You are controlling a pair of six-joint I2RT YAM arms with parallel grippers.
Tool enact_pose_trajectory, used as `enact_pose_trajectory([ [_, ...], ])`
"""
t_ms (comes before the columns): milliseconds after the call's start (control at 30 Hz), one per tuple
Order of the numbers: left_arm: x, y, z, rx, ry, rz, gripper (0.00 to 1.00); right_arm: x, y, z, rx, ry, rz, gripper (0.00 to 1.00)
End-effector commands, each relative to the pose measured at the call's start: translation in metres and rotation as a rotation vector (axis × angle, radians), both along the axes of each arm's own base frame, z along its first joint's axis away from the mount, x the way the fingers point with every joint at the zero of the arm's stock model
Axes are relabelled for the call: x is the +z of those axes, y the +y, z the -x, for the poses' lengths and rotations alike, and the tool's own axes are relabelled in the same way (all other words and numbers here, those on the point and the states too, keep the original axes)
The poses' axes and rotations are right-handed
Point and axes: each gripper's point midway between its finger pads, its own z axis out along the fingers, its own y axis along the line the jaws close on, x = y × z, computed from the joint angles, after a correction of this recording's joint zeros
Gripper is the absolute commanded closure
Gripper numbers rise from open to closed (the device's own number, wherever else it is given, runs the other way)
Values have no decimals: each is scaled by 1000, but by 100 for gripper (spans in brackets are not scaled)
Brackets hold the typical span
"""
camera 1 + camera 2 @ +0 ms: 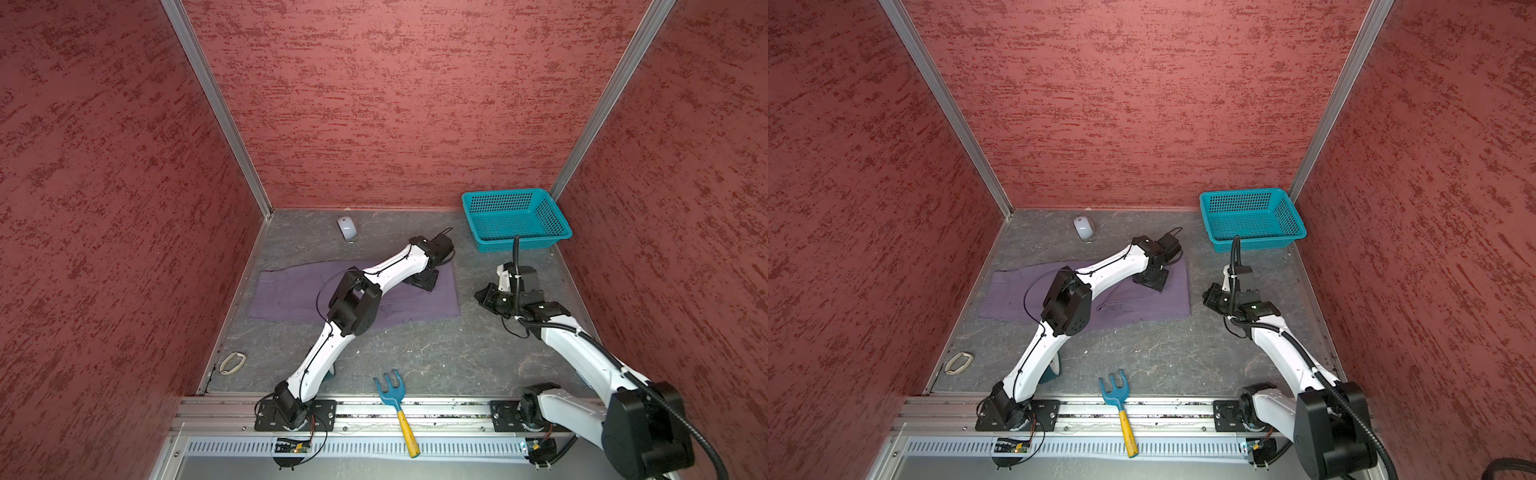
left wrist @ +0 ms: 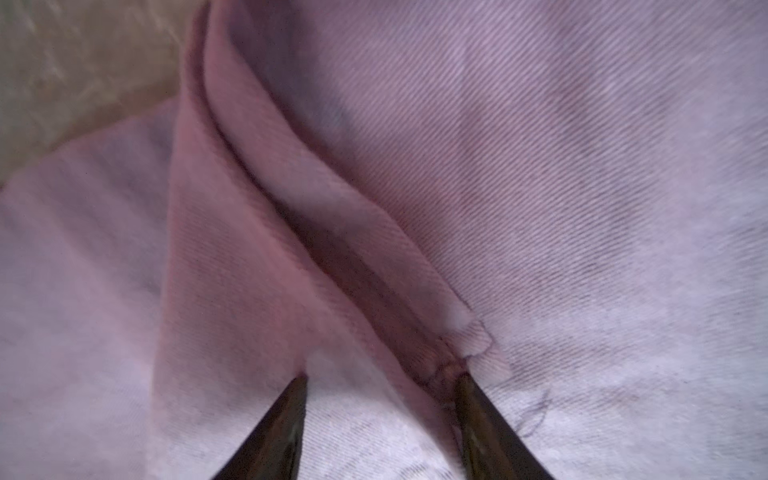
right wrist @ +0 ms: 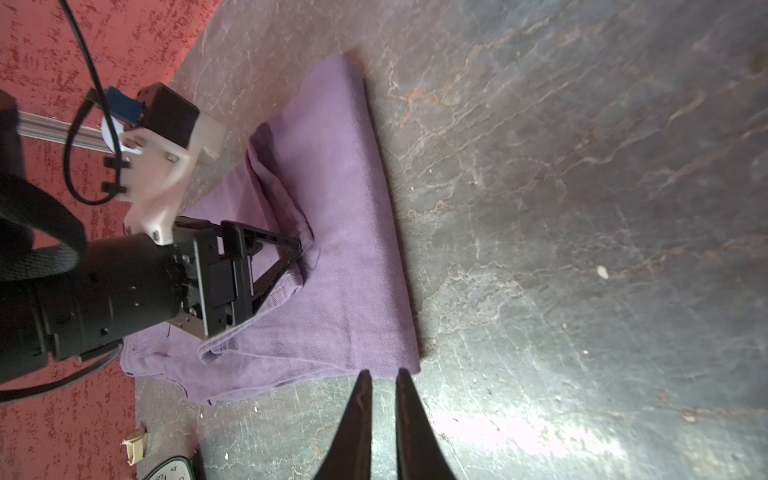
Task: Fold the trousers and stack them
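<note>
The trousers (image 1: pixel 286 291) lie folded flat across the middle of the tabletop (image 1: pixel 415 353), the left hand (image 2: pixel 383 376) half-wide with its tips astride a cloth ridge, the right hand (image 3: pixel 384 372) nearly closed, empty, just beside their corner.

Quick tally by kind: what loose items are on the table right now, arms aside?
Trousers: 1
Basket: 1
Mouse: 1
Toy rake: 1
Oval ring: 1
Clock: 1
Total: 6
</note>
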Motion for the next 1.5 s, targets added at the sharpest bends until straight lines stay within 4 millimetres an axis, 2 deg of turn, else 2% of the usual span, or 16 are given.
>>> enact_pose_trajectory([
  [0, -1, 2, -5, 32, 14, 29, 36, 1, 2, -3, 14, -22, -17, 86],
  [67, 9, -2, -9, 32, -8, 57, 29, 0, 2, -2, 12, -19, -17, 86],
  [200, 23, -16, -11, 48, -14, 145, 23, -4, 4, -3, 14, -6, -26, 86],
  [400, 4, -17, -7, 82, 36, 127, 23, -7, 6, -6, 17, 0, -41, 86],
  [633, -12, -16, -4, 103, 70, 129, 38, -11, 6, -7, 20, 12, -35, 86],
  [900, -16, -1, -5, 133, 147, 94, 38, -14, 3, -7, 14, 16, -11, 86],
  [933, -15, 0, -5, 133, 150, 91, 42, -14, 3, -7, 13, 17, -13, 86],
  [1000, -13, 2, -5, 132, 159, 85, 60, -16, 3, -6, 14, 18, -11, 86],
  [1067, -6, 3, -5, 133, 152, 88, 83, -16, 2, -5, 11, 17, -9, 86],
  [1100, -1, 3, -6, 134, 145, 97, 91, -16, 2, -4, 12, 19, -8, 86],
  [1133, 5, 3, -7, 136, 139, 107, 97, -17, 2, -4, 11, 21, -6, 86],
  [1167, 13, 1, -8, 134, 129, 126, 100, -17, 1, -3, 9, 20, -4, 86],
  [1367, 74, -3, -24, 144, 39, 283, 100, -20, -1, 0, 5, 20, 4, 86],
  [1433, 87, -3, -28, 144, 10, 314, 100, -20, -2, 0, 1, 19, 3, 86],
  [1467, 89, -4, -29, 139, 4, 322, 92, -20, -2, 1, 2, 18, 2, 86],
])
